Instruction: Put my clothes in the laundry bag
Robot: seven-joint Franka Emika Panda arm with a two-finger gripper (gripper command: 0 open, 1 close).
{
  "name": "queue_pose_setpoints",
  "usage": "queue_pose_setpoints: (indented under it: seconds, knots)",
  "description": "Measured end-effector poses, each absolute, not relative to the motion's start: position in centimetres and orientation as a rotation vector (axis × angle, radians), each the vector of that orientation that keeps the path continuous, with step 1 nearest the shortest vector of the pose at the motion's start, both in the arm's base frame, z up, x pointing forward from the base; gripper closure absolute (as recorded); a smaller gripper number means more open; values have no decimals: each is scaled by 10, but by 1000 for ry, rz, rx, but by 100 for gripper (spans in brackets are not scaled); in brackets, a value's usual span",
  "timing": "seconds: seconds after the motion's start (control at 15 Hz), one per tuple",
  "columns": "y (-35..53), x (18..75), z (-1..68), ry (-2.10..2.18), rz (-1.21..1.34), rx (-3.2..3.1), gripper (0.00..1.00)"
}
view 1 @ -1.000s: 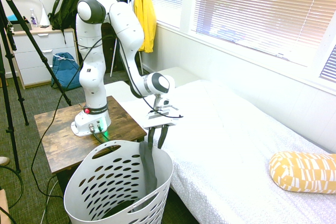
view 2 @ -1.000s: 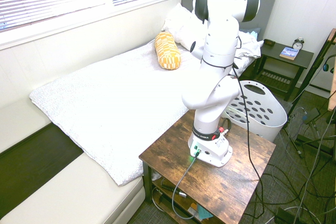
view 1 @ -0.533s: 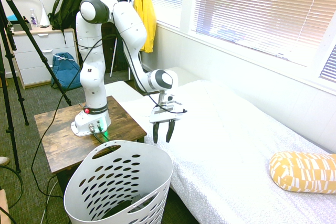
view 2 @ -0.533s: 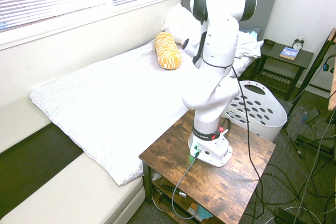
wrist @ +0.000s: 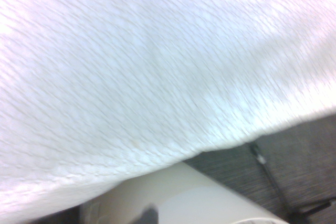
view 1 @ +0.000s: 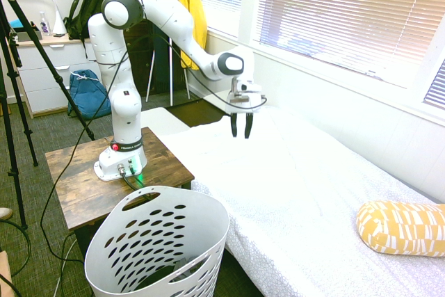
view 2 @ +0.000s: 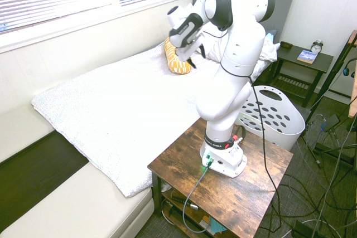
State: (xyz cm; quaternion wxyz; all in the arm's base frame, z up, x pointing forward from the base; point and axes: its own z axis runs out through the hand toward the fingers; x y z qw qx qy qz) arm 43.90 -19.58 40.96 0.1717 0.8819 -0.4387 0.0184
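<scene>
- Since the earlier frames the gripper (view 1: 241, 134) has left its place directly above the laundry basket (view 1: 158, 244) and has swung up and away over the bed (view 1: 313, 193); the dark garment that hung from it into the basket is no longer between its fingers.
- Gripper state: fingers spread apart and pinching nothing, pointing steeply down at the white cover. In the second exterior view the gripper (view 2: 191, 54) hangs above the bed, in line with the yellow patterned pillow (view 2: 177, 54).
- Task item: a dark mass shows low inside the basket through its perforations (view 1: 161, 277). This is judged to be the charcoal garment (view 1: 161, 277) lying at the bottom; its shape and long axis cannot be made out.
- Governing relation: measured from the basket, the gripper stands well apart, up and off toward the window side, with the bed edge between them. The garment lies below and back from the gripper, toward the wooden table (view 1: 83, 189) beside the basket.
- Wrist view: white bedcover (wrist: 157, 77), with the pale laundry basket, floor and a black stand leg beyond its edge; no clothing appears.
- Judgement: the garment appears deposited. No other dark clothing is visible on the bed, so a further pick has no evident target from these views.
</scene>
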Motion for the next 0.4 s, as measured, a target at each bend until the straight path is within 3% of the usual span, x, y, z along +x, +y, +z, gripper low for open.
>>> queue_pose_setpoints:
  seconds: [0.2, 0.4]
  knots:
    - [-63, 513, 445, -1261, 126, 2779, 0]
    - [24, 551, 460, -1144, 140, 2971, 0]
